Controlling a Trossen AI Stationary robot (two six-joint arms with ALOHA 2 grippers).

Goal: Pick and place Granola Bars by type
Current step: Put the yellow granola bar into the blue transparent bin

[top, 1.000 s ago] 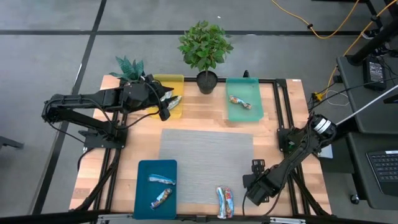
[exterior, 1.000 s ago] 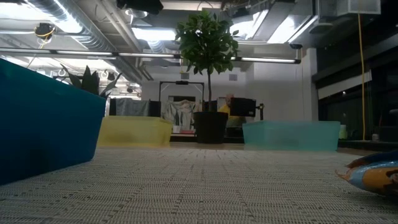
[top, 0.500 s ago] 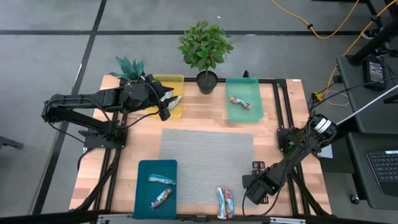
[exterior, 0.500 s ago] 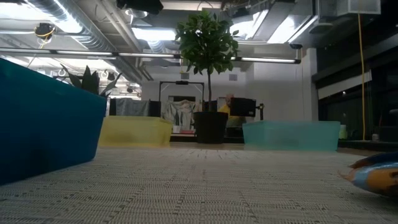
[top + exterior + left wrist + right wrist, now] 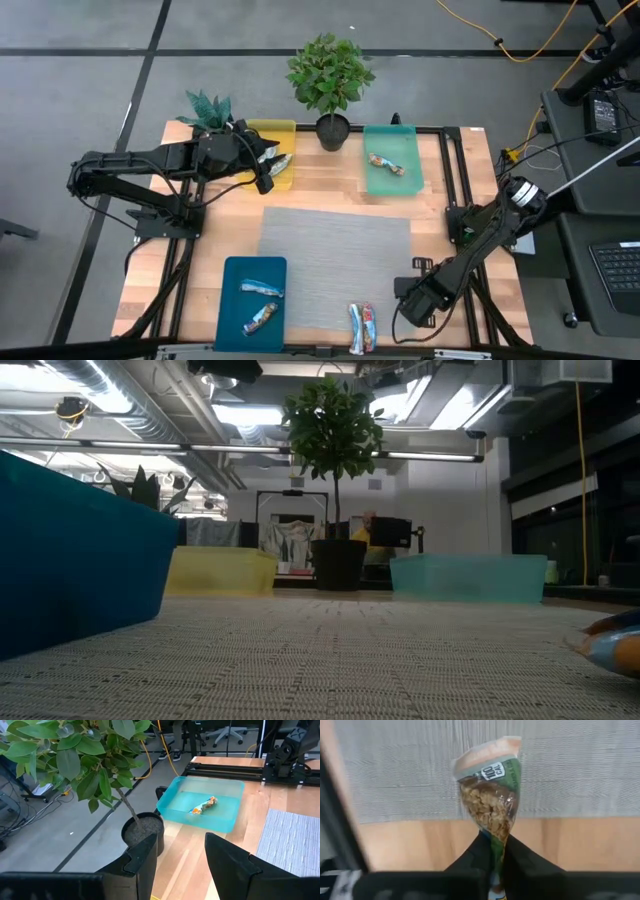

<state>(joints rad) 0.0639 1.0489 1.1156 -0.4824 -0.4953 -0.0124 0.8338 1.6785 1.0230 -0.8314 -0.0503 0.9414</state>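
Two granola bars (image 5: 362, 327) lie side by side at the near edge of the grey mat (image 5: 335, 265). My right gripper (image 5: 417, 294) stands just right of them, shut on one bar (image 5: 490, 795) with a green and clear wrapper; the low view shows a bar (image 5: 612, 650) on the mat. Other bars lie in the yellow tray (image 5: 280, 135), the teal tray (image 5: 392, 180) and the blue tray (image 5: 230, 300). My left gripper (image 5: 180, 845) hangs open over the yellow tray's right side (image 5: 265, 178), with nothing between its fingers. My right gripper pinches one end of the bar (image 5: 496, 837) between its two fingers, and the wrapper is squeezed narrow there. The fingers lie along the bar and come from the table's right. The bar's other end (image 5: 487, 747) points out over the mat; whether it is lifted I cannot tell.
A potted plant (image 5: 330, 75) stands at the far edge between the yellow and teal trays, and a smaller plant (image 5: 208, 108) at the far left corner. Black frame rails (image 5: 452, 170) run along the table's right side. Bare wood shows around the mat.
In the low view, the bar at the near right has slid a little toward the table's right edge.
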